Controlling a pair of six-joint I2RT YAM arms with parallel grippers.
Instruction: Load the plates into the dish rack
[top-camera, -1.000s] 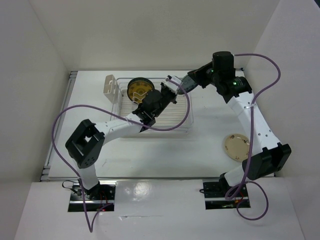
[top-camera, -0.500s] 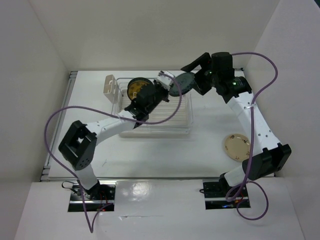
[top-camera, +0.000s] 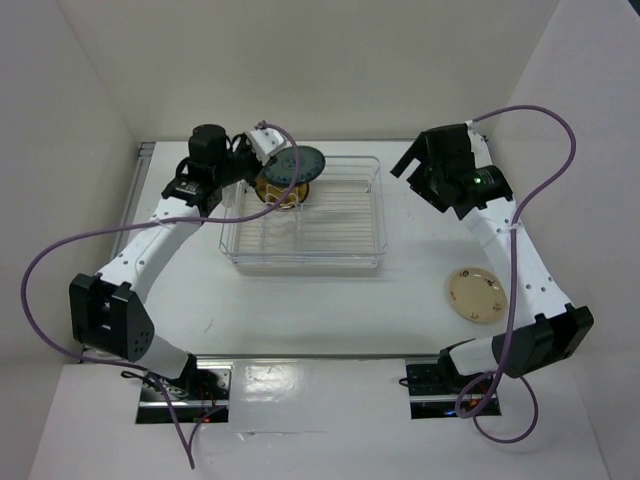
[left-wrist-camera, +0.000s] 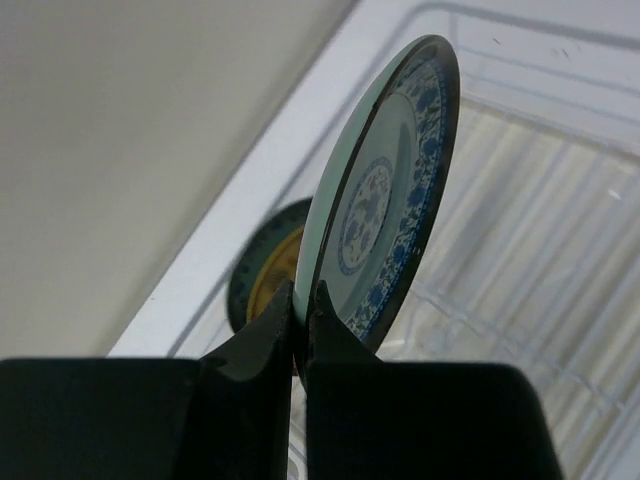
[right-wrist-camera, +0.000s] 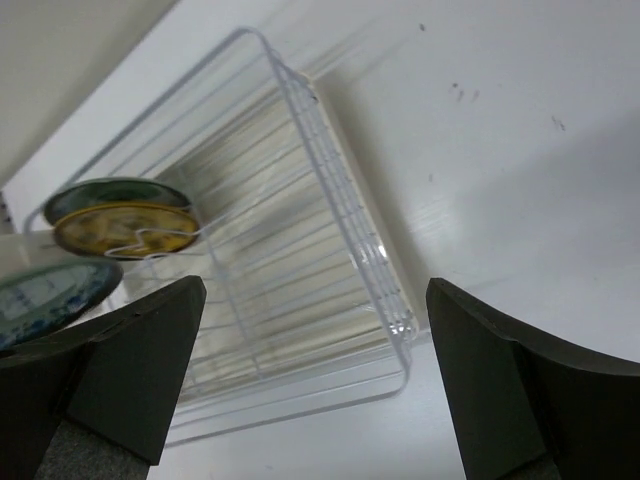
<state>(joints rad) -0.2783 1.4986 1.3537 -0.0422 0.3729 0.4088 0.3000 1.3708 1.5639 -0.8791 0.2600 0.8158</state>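
Teal plate (left-wrist-camera: 385, 212), glossy and round, pinched by left fingers (left-wrist-camera: 255, 348); right fingers (right-wrist-camera: 120, 372) spread wide.

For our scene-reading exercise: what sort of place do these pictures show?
Probably a robot test cell: plain white walls enclose a white table bearing two robot arms and a clear plastic dish rack.

amber plate (top-camera: 277, 191) half hidden behind teal plate (top-camera: 297, 163), right fingers (right-wrist-camera: 120, 370) cropped

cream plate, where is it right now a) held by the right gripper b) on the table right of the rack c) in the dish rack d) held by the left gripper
B: the cream plate lies flat on the table, apart from the dish rack.
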